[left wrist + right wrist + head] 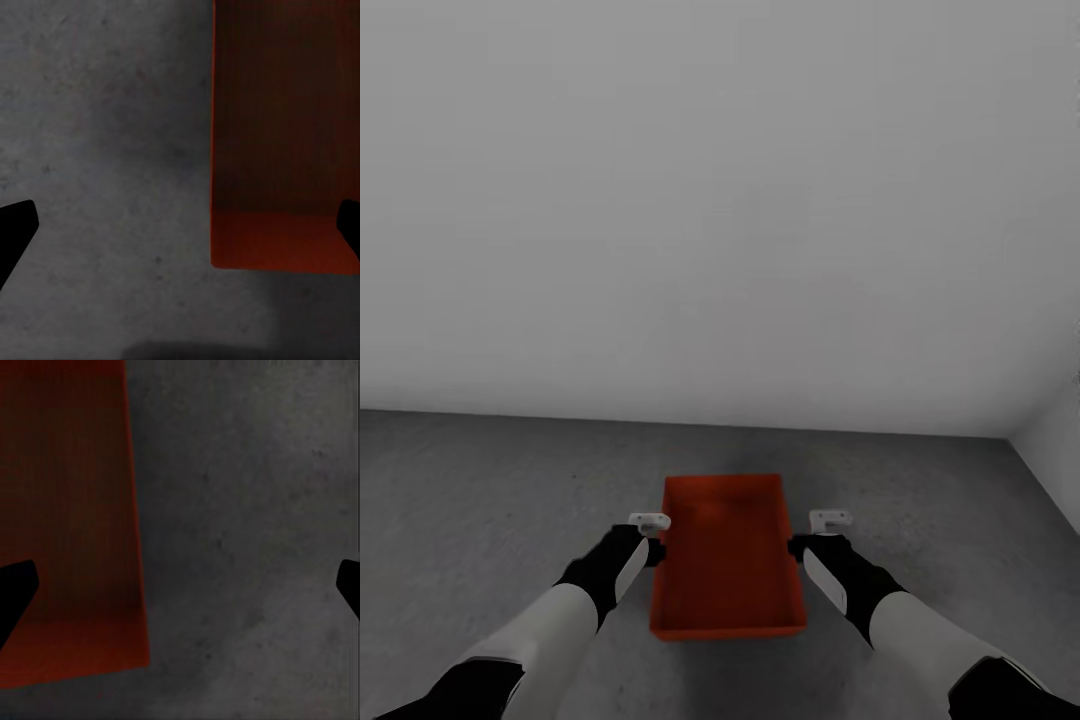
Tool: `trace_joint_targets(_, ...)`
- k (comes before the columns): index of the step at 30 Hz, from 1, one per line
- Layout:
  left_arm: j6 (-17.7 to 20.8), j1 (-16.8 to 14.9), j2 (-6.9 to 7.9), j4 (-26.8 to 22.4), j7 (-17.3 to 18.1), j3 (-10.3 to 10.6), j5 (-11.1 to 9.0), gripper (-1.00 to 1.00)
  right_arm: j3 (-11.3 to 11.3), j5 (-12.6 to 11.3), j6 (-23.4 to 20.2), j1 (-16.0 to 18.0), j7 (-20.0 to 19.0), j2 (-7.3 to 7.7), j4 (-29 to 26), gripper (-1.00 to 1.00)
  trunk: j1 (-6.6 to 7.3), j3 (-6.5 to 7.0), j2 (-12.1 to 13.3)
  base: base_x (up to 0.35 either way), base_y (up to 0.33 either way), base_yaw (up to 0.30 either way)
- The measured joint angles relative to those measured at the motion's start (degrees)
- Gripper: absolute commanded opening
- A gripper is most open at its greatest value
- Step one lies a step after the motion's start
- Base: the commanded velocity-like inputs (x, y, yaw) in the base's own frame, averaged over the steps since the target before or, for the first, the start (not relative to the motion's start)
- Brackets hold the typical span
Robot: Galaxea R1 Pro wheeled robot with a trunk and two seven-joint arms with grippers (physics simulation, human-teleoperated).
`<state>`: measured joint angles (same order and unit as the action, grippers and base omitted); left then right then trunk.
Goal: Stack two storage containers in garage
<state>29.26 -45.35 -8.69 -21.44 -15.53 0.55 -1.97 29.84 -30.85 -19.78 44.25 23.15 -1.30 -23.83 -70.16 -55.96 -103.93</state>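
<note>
Grey concrete floor (490, 500) carries the orange container (726, 560) between my left fingers (15, 232) and right fingers (15, 589); both pairs spread wide, gripping nothing, one fingertip over each side wall.

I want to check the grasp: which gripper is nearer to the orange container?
Neither clearly: the left gripper is at the left wall of the orange container, the right gripper at its right wall, both open, about equally near.

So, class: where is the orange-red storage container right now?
In the head view the storage container sits low and central on the dark concrete floor, between the left gripper and right gripper, before the plain wall.
</note>
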Motion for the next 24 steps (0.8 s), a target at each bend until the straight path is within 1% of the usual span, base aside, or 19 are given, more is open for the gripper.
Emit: trace_joint_targets(24,-0.10,0.00,0.00,-0.06,0.01,0.00,0.00,1.00,0.00,-0.02,0.09,0.00,0.04,-0.16,0.01,1.00,5.27,6.49,9.63,0.000,0.000,0.000)
